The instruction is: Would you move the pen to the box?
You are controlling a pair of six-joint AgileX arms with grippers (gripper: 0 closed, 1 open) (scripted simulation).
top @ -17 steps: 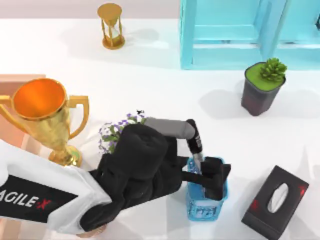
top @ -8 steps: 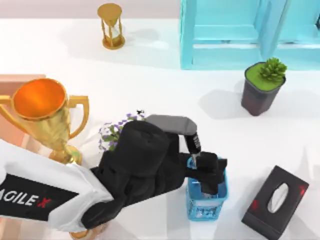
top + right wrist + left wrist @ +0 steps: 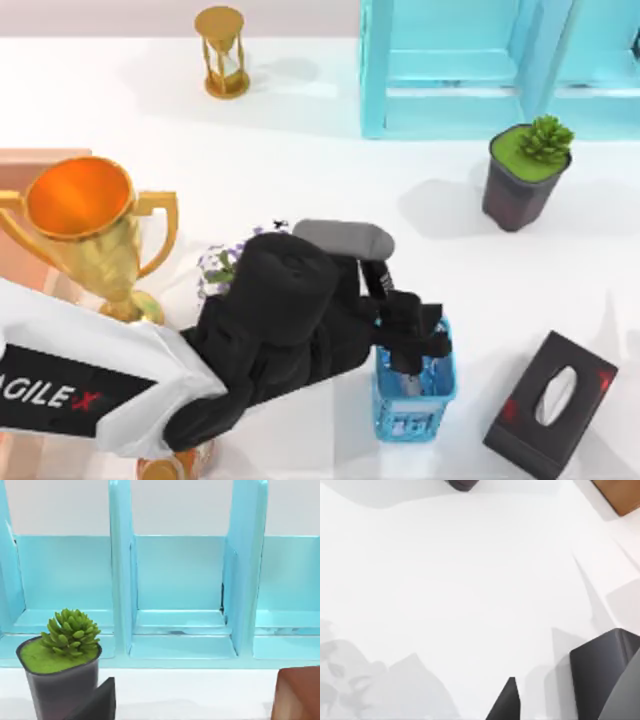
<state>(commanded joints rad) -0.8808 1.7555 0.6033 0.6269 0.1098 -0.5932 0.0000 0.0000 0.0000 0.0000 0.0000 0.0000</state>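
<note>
The left gripper (image 3: 408, 345) draws up and away from the small blue mesh cup (image 3: 412, 408), low on the table (image 3: 300, 170) toward the right. Its fingers cover the pen (image 3: 411, 380), a pale sliver inside the cup; whether they pinch it cannot be told. The salmon-pink box (image 3: 30, 165) sits at the far left behind the gold trophy (image 3: 85, 235).

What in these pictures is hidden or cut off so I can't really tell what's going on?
- Top view: the left claw sits over the blue mesh cup; its own bulk hides any pen and its grip.
- Top view: the salmon box is cut by the left edge, behind the trophy.
</note>
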